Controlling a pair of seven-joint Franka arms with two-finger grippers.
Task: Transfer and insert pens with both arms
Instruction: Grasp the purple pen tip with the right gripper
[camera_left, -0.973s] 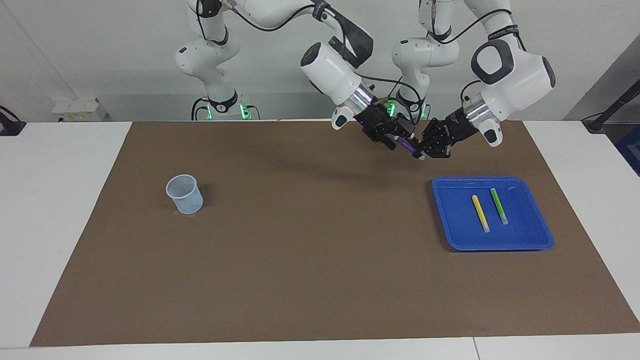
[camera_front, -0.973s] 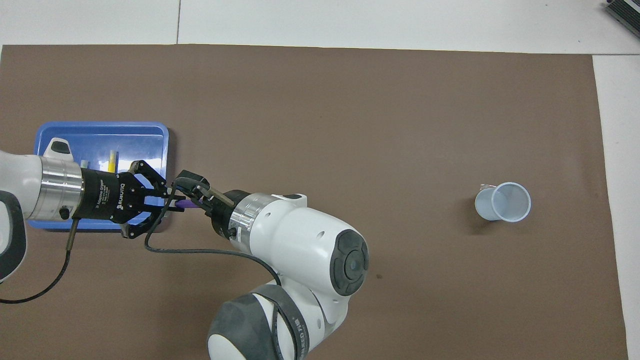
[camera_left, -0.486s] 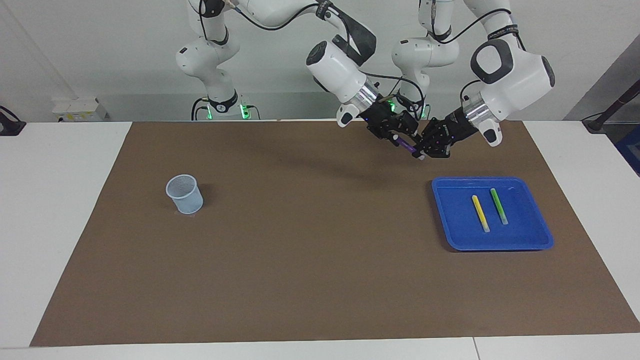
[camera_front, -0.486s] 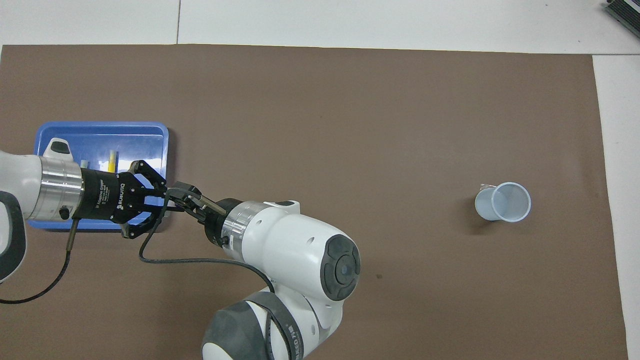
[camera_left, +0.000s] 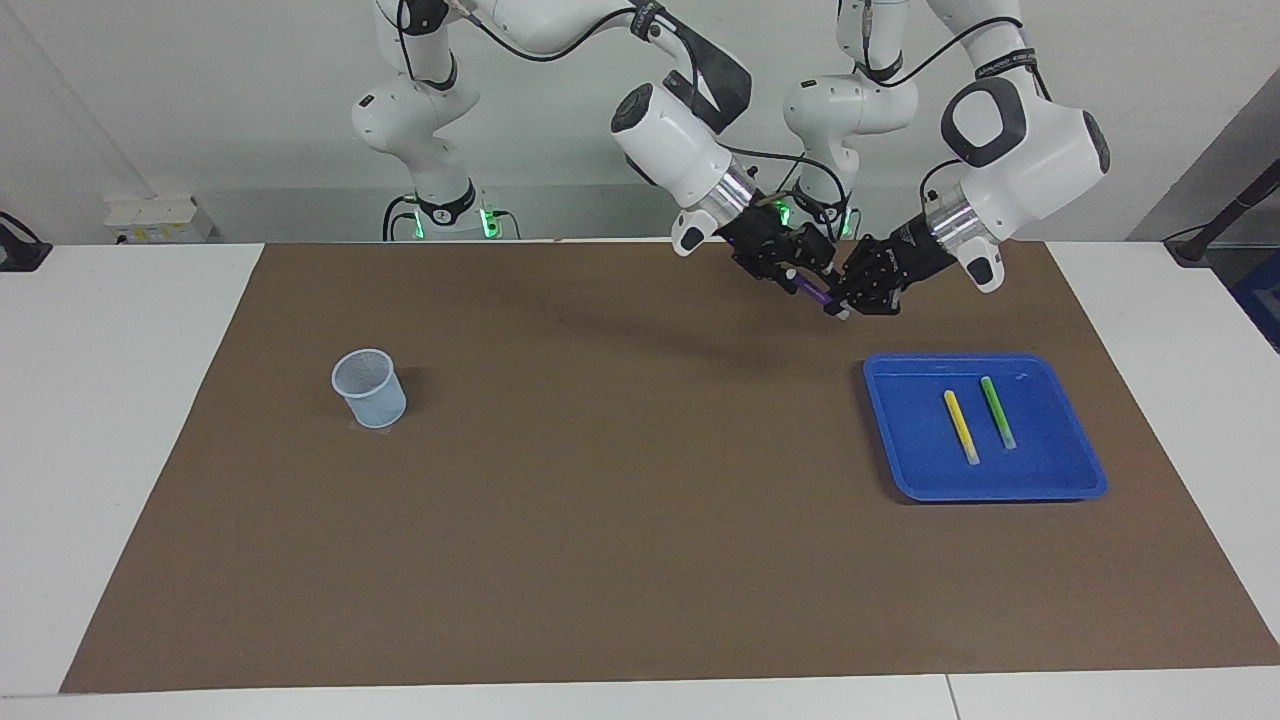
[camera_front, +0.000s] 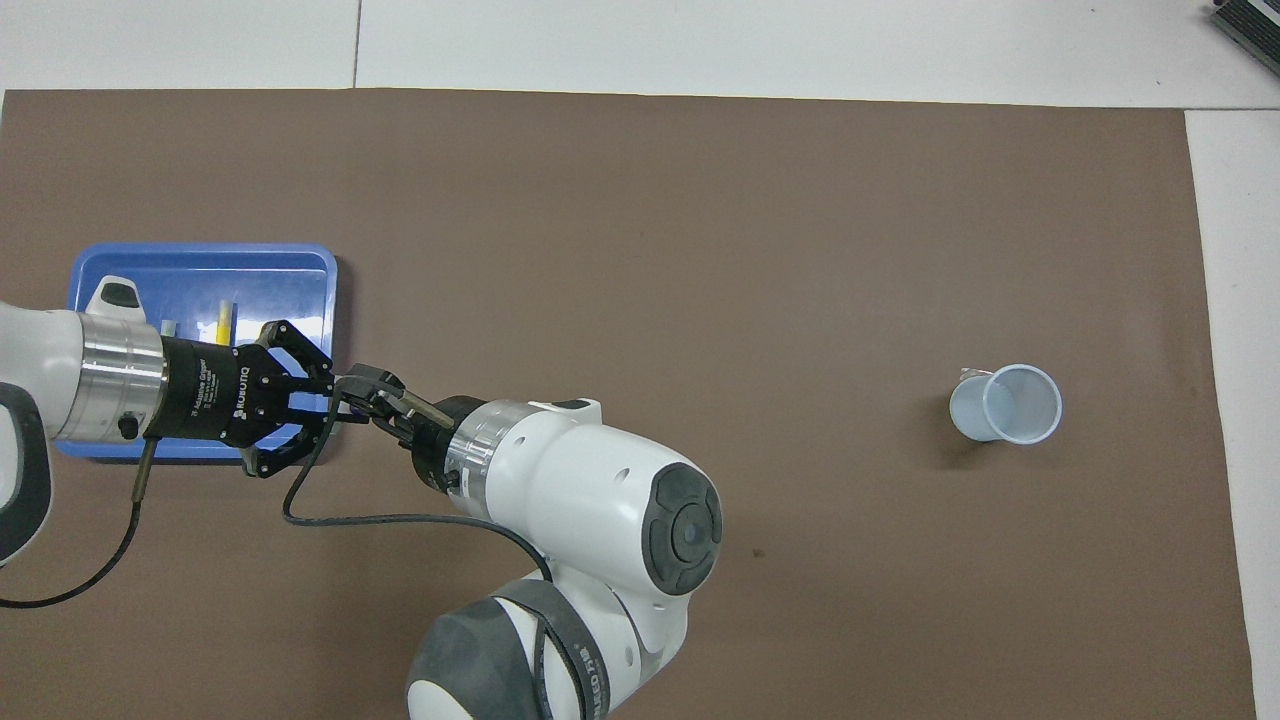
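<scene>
- Both arms meet in the air over the brown mat (camera_left: 600, 480), just on the robots' side of the blue tray (camera_left: 1085, 478).
- The left gripper (camera_left: 845, 302) is clamped tight on the purple pen (camera_left: 815, 293), fingertips pinched together on the pen's pale cap end.
- The purple pen hangs tilted between the two grippers, off the mat, its cap end the lower one and toward the tray.
- The right gripper (camera_left: 800, 272) reaches in from the right arm's end and sits at the pen's upper end; I cannot tell whether its jaws have closed on the barrel or stand a little apart.
- From overhead the two grippers sit nose to nose at the tray's corner, the left gripper (camera_front: 330, 400) over the tray's edge.
- The yellow pen (camera_left: 961, 426) and green pen (camera_left: 997, 411) lie side by side inside the tray, apart from each other.
- The pale blue cup (camera_left: 369, 388) stands upright on the mat, well apart from the tray, toward the right arm's end.
</scene>
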